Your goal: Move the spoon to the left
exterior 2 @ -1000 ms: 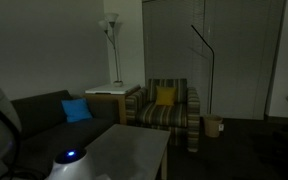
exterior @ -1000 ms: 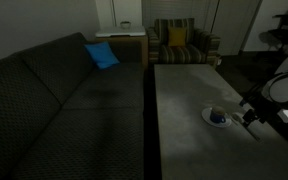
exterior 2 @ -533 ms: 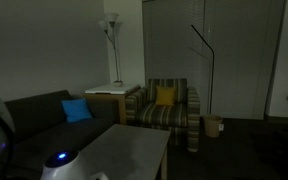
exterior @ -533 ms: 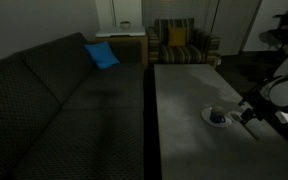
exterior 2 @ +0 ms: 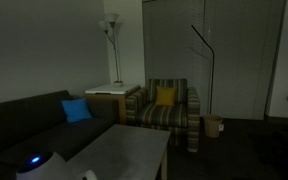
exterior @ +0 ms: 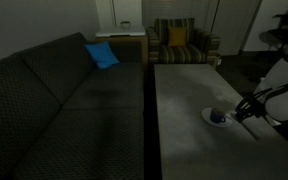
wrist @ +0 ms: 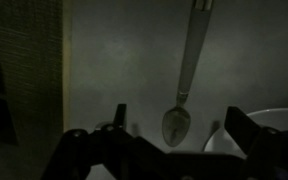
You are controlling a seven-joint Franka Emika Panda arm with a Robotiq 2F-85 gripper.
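In the wrist view the thin silvery spoon [wrist: 181, 95] lies on the grey table [wrist: 124, 50], bowl nearest the camera and handle pointing away. My gripper [wrist: 177, 112] is open just above it. The spoon's bowl lies between the two dark fingers [wrist: 238, 124] and touches neither. The white saucer [wrist: 276, 118] sits just to the spoon's right, beside the right finger. In an exterior view the gripper [exterior: 242, 110] hovers at the saucer with its small dark cup [exterior: 217, 117] near the table's right edge. The spoon is too small to make out there.
A dark patterned sofa [exterior: 54, 90] runs along the table's [exterior: 184, 110] left side, with a blue cushion [exterior: 101, 55]. A striped armchair [exterior: 180, 42] with a yellow cushion stands beyond the far end. A floor lamp [exterior 2: 110, 40] and side table [exterior 2: 116, 95] stand behind.
The arm has shifted slightly over the saucer's side of the table, and its blue-lit part has slid left and down in an exterior view. The gripper stays open.
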